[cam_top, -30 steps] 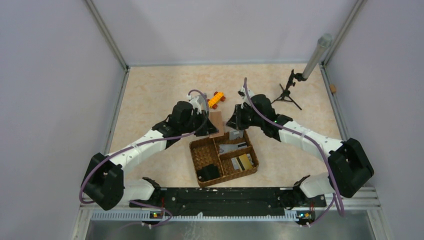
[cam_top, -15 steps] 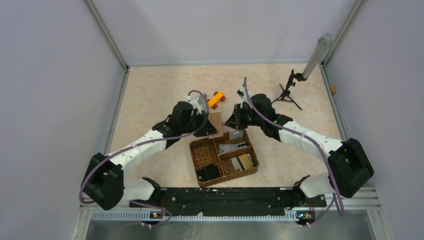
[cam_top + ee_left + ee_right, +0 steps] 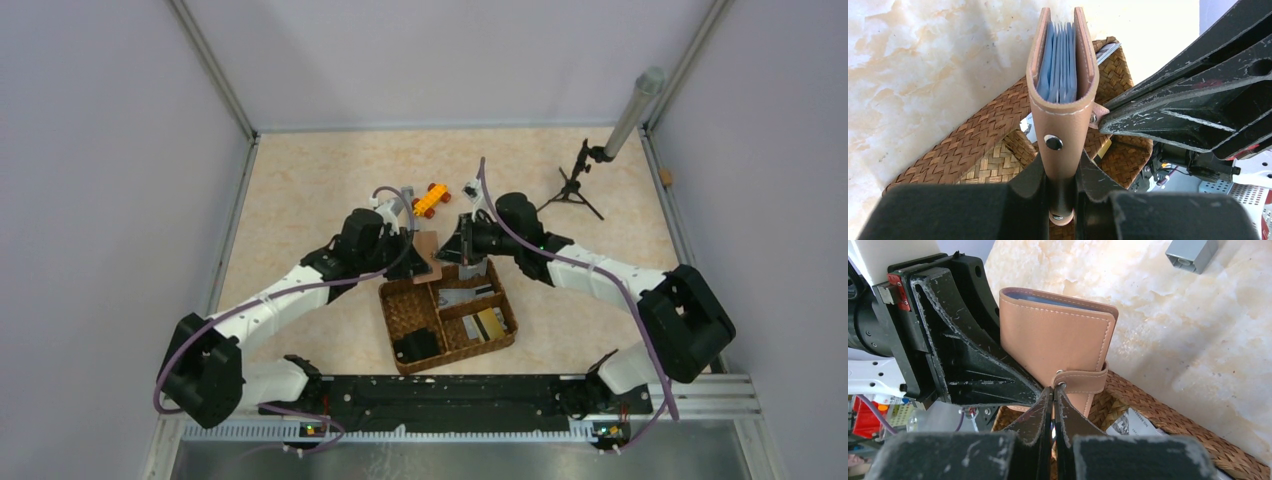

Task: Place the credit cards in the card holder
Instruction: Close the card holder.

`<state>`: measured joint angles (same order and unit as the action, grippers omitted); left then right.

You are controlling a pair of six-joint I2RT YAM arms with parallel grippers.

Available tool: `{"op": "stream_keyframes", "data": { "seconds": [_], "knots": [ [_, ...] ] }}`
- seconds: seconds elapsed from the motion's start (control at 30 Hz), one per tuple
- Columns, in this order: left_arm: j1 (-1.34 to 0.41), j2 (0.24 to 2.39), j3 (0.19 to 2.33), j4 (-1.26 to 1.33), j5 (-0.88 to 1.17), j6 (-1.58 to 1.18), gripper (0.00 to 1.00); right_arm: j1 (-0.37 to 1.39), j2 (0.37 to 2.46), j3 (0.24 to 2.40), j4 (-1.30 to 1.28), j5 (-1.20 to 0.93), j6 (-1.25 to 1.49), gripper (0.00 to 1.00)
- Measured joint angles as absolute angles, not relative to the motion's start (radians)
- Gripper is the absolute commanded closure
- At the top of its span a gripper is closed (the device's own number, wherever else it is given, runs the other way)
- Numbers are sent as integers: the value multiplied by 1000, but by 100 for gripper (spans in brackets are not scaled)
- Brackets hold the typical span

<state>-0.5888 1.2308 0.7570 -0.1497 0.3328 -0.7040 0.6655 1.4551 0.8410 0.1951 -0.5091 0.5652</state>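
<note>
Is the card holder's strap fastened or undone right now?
Undone: on the card holder, the snap stud sits bare while the right claw pinches the strap aside.

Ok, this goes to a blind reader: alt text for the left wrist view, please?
The left gripper holds a tan card holder by its spine, blue pockets visible between its covers. The right gripper pinches its snap strap from the right, with a woven basket behind.
</note>
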Motion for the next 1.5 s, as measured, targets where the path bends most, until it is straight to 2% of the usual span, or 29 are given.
{"op": "stream_keyframes", "data": {
  "seconds": [1.5],
  "knots": [
    [-589, 1242, 742, -166, 335, -704, 100, 682, 1515, 834, 239, -519, 586, 100]
  ]
}}
